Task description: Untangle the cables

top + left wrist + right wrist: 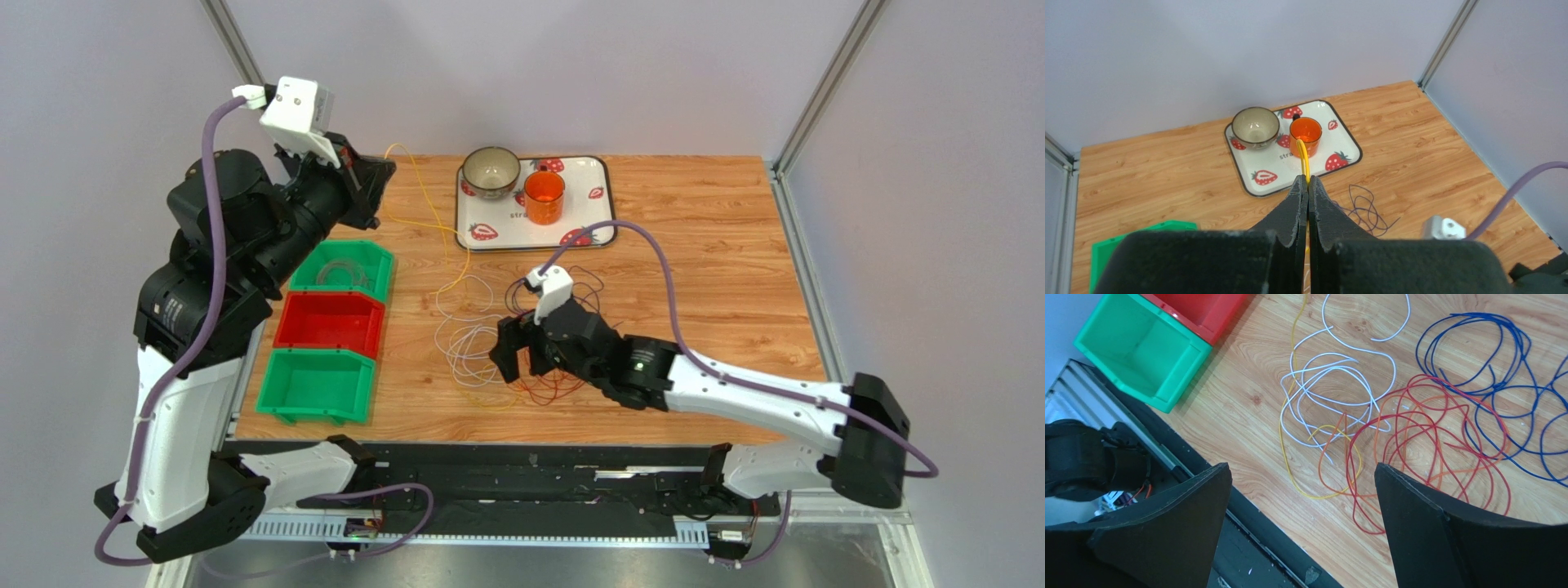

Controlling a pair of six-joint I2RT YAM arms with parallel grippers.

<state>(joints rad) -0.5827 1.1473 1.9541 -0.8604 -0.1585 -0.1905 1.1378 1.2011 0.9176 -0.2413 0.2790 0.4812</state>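
Cable (1305, 160) between left fingers (1295, 211), wrist view only

Coloured cables (1389, 416) lie tangled in loose loops.

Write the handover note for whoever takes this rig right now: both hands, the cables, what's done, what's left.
Left hand: shut on the yellow cable, raised at far left.
Right hand: open, hovering over the pile, holding nothing.
Cables: white cable, red and orange loops and blue-purple cable overlap below the right hand; the yellow cable's lower loop lies among them.
Done: one cable separated, coiled in a green bin.
Left: draw yellow free, then part the others.
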